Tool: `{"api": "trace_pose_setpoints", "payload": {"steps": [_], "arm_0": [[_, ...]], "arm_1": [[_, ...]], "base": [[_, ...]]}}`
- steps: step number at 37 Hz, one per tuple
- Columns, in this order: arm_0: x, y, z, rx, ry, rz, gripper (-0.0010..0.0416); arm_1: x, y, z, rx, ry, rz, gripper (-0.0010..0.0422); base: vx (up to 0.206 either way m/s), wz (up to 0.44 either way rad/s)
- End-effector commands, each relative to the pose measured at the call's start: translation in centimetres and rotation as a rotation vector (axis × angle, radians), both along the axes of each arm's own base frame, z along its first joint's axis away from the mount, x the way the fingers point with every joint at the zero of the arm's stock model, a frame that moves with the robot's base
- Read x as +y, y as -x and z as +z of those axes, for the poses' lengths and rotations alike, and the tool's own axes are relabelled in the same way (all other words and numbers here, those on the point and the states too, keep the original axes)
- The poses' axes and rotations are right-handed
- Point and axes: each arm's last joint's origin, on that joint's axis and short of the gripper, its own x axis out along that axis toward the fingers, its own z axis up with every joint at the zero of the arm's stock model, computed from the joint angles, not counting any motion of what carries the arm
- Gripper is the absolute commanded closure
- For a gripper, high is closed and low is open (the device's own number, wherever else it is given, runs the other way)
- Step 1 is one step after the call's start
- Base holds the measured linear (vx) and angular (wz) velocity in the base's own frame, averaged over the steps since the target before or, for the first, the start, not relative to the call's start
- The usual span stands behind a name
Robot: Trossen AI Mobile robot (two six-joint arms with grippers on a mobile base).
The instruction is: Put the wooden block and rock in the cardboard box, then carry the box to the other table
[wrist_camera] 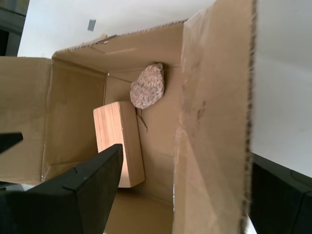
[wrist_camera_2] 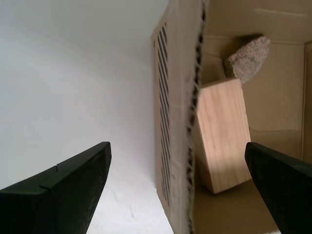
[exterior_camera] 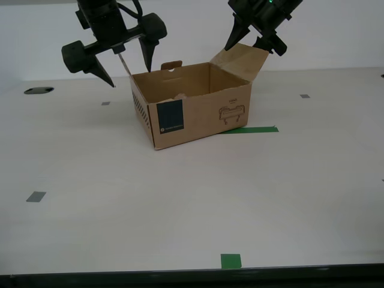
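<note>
With its two black fingers spread wide and pointing down, my second tool (wrist_camera_2: 178, 187) straddles the upright side wall of the brown corrugated cardboard box (exterior_camera: 198, 111), one finger outside over the tabletop, the other over the box's inside; it grips nothing. In the exterior view this arm hangs above the box's end towards that view's left. My first tool (wrist_camera: 183, 195) is likewise parted and closed on nothing, its fingers set either side of the raised flap at the box's opposite end, where the exterior view shows it tilted down from above, at that view's right.

The box stands open on a smooth off-white tabletop (exterior_camera: 180, 210) with a plain white wall behind. Small grey tape squares (exterior_camera: 36, 196) dot the surface, a green tape strip (exterior_camera: 252, 129) lies just beside the box's base, and a green tape patch (exterior_camera: 231, 260) sits near the front edge.

Inside the box, the pale tan rectangular wooden block (wrist_camera: 119, 141) lies flat on the floor, its grain showing. The rounded pinkish-beige speckled rock (wrist_camera: 147, 87) rests just past one end of the block, against an inner wall. The box's outer face carries a dark teal square label (exterior_camera: 171, 117) and a line drawing.
</note>
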Motion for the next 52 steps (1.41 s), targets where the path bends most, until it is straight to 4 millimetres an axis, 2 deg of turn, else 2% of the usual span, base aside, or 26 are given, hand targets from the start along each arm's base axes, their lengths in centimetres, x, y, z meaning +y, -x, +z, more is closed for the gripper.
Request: {"api": "trace_pose_setpoints", "payload": {"steps": [1, 8, 16, 20, 30, 52], "arm_0": [[0.3, 0.2, -0.1, 0.015, -0.002, 0.008, 0.0092], [0.5, 0.6, -0.3, 0.049, 0.006, 0.014, 0.0096], [0.5, 0.9, -0.8, 0.078, 0.015, 0.024, 0.0114], [0.5, 1.2, -0.9, 0.111, 0.027, 0.023, 0.0118], [0.5, 1.0, -0.9, 0.059, 0.095, 0.019, 0.0132], [0.6, 0.6, -0.8, 0.014, 0.085, 0.017, 0.0232]], "arm_1": [[0.2, -0.3, 0.0, -0.013, -0.005, -0.003, 0.0037], [0.1, -0.8, -0.8, -0.003, 0.000, -0.019, 0.0037], [-0.5, -1.4, -3.6, 0.097, 0.047, -0.069, 0.0037], [-0.5, -1.5, -3.5, 0.085, 0.046, -0.075, 0.0037], [-0.6, -1.8, -1.6, 0.020, 0.055, -0.110, 0.0037], [-0.9, -2.5, -1.0, -0.048, 0.067, -0.140, 0.0037]], "base": [[0.000, 0.000], [0.000, 0.000], [0.000, 0.000], [0.000, 0.000], [0.000, 0.000], [0.000, 0.000]]}}
